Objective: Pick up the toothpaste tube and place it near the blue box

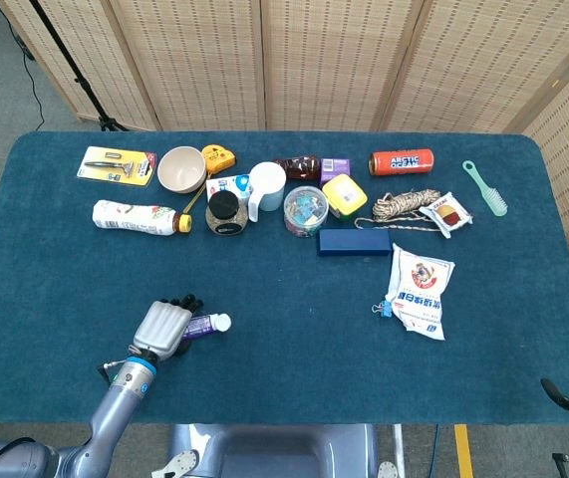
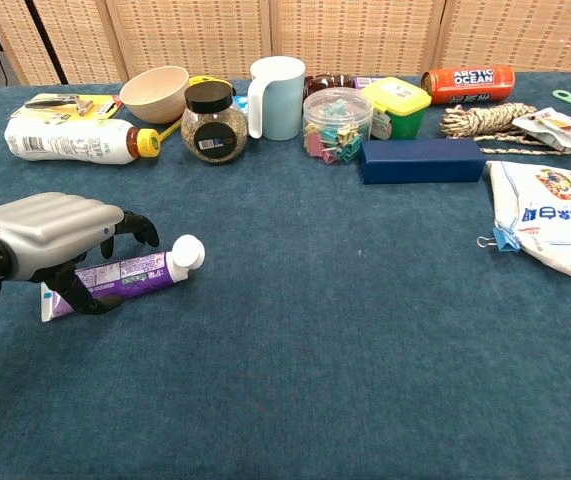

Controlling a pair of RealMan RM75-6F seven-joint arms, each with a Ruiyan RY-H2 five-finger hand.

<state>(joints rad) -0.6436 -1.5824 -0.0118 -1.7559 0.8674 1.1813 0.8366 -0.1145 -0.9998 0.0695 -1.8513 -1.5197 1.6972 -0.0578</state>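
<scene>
Purple toothpaste tube (image 2: 130,274) lying flat, white cap rightward — left hand (image 2: 45,232) over it

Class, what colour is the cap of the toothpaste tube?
White; the cap shows best in the chest view.

— Where's the purple plastic toothpaste tube (image 2: 125,276) with the white cap?
— Lower left of the frame, lying flat on the tabletop, cap pointing right.
— And the long dark-blue rectangular box (image 2: 421,160)?
— Upper middle-right, lying flat, well apart from it.
</scene>
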